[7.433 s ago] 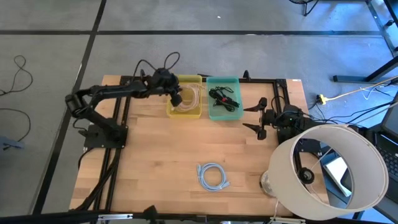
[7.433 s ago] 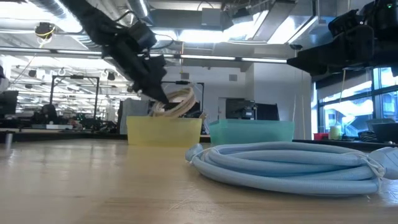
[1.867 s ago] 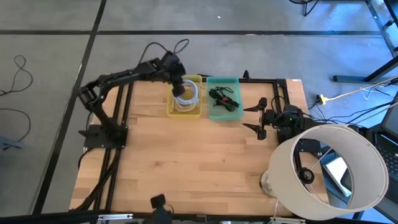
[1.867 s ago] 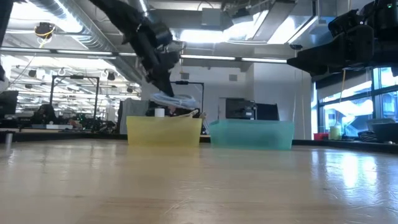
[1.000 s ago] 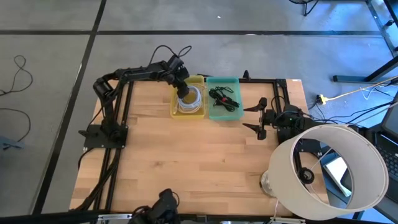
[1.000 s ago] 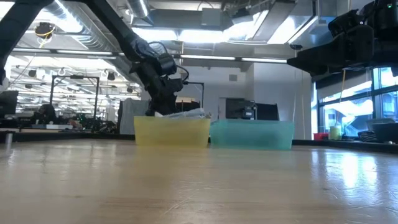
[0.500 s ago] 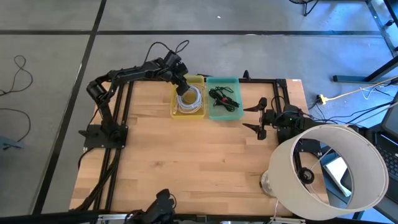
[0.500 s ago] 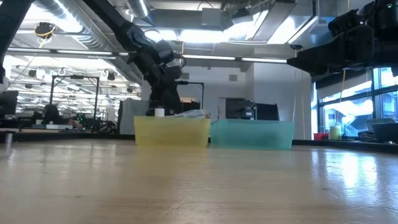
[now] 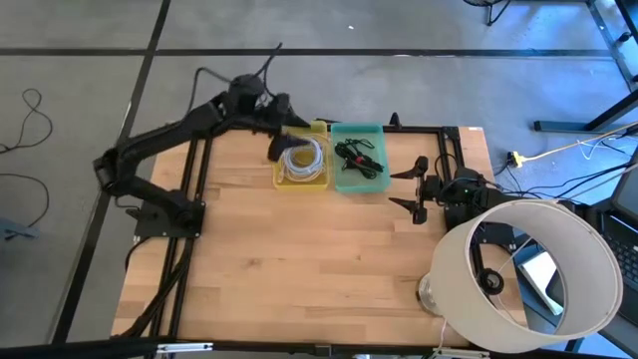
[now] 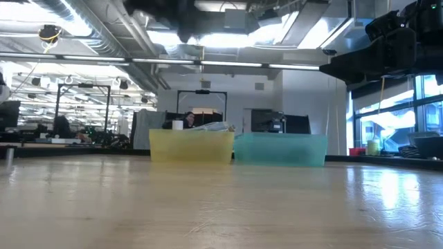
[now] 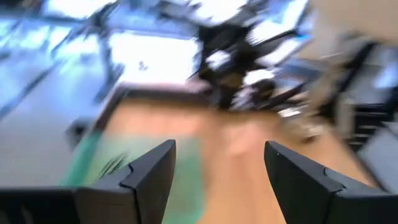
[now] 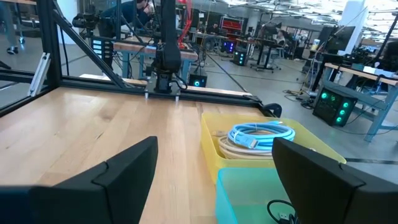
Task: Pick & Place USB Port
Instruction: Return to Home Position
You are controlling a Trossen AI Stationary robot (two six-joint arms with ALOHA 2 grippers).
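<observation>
A coiled light-blue USB cable point(image 9: 301, 160) lies in the yellow bin point(image 9: 277, 178) at the table's far edge, on top of a beige cable point(image 12: 231, 147); the right wrist view shows the blue coil point(image 12: 261, 134) too. My left gripper point(image 9: 283, 138) hangs open and empty high above the bin's left side, its fingers point(image 11: 152, 171) spread; in the low view it shows only at the top point(image 10: 183, 17). My right gripper point(image 9: 414, 185) waits open to the right of the teal bin point(image 9: 377, 130).
The teal bin holds a black cable point(image 9: 359, 158). A lamp with a big white shade point(image 9: 528, 274) stands at the near right corner. Black frame rails point(image 9: 184, 249) run along the left side. Bare wood point(image 9: 299, 259) fills the middle and near part of the table.
My left gripper has risen out of the yellow bin, going out of the top of the low view. The blue cable has gone from the table top into the yellow bin.
</observation>
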